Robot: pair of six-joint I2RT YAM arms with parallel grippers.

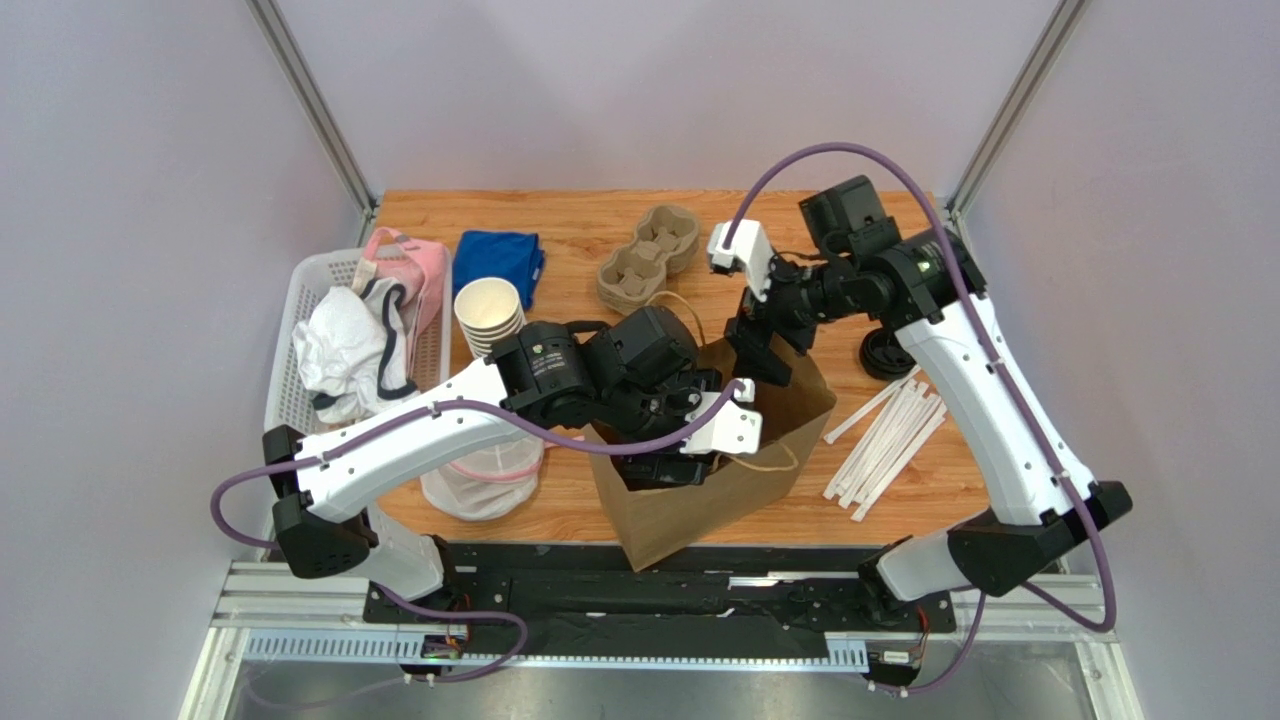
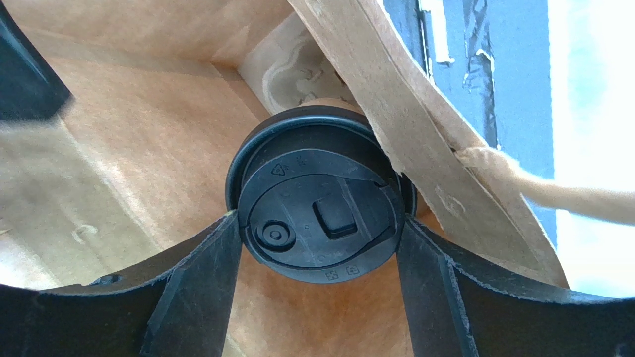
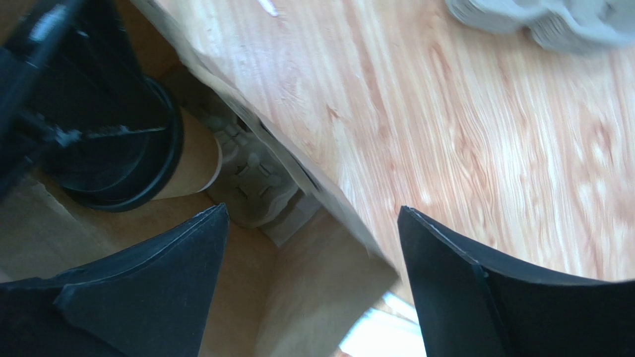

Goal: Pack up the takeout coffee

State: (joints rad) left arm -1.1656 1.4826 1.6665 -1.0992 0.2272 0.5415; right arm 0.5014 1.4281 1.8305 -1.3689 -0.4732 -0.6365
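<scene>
The takeout coffee [image 2: 320,201], a tan cup with a round black lid, is inside the open brown paper bag [image 1: 721,488]. My left gripper [image 2: 319,223] reaches down into the bag [image 2: 112,163], and its two fingers press on opposite sides of the lid. In the top view the left gripper [image 1: 669,450] hides the cup. My right gripper [image 3: 313,216] is open and straddles the bag's far rim [image 3: 328,201], with one finger inside and one outside. The cup [image 3: 190,160] shows at the left of the right wrist view. The right gripper [image 1: 759,357] is at the bag's back edge.
A pulp tray piece [image 3: 250,178] lies in the bag beside the cup. On the table are a stack of lidless cups [image 1: 489,312], a pulp cup carrier [image 1: 649,255], a loose black lid [image 1: 884,357], white sticks [image 1: 887,435], a blue cloth [image 1: 499,258] and a white basket [image 1: 301,338].
</scene>
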